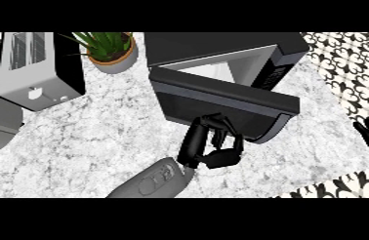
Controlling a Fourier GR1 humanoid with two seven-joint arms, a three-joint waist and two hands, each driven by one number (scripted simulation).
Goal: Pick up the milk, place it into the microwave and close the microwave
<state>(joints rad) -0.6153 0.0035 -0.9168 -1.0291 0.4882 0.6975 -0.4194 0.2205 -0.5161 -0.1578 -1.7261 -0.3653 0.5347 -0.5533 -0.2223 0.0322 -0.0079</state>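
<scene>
**Q:** What do you have in front of you?

**A:** I look steeply down on a speckled grey-white stone counter (86, 131). At the back sits a black box-shaped microwave (223, 46), its dark door (223, 105) swung partly toward me, with a pale strip of the inside showing above its top edge. Apart from the other's black fingertips at the right edge, one hand is in view, a black hand (209, 146) on a grey forearm coming up from the lower edge. I can't be sure which arm it is; I judge it the left. Its fingers are curled, their tips against the door's outer face near the lower edge. They hold nothing that I can see.

**Q:** And the milk?

**A:** I can't see it anywhere. I judge it's already inside, hidden by the door, though I can't confirm that.

**Q:** So what's left?

**A:** Shutting the door, which isn't closed yet. Off to the left stand a silver toaster (36, 68) and a green plant in a tan pot (112, 51).
</scene>
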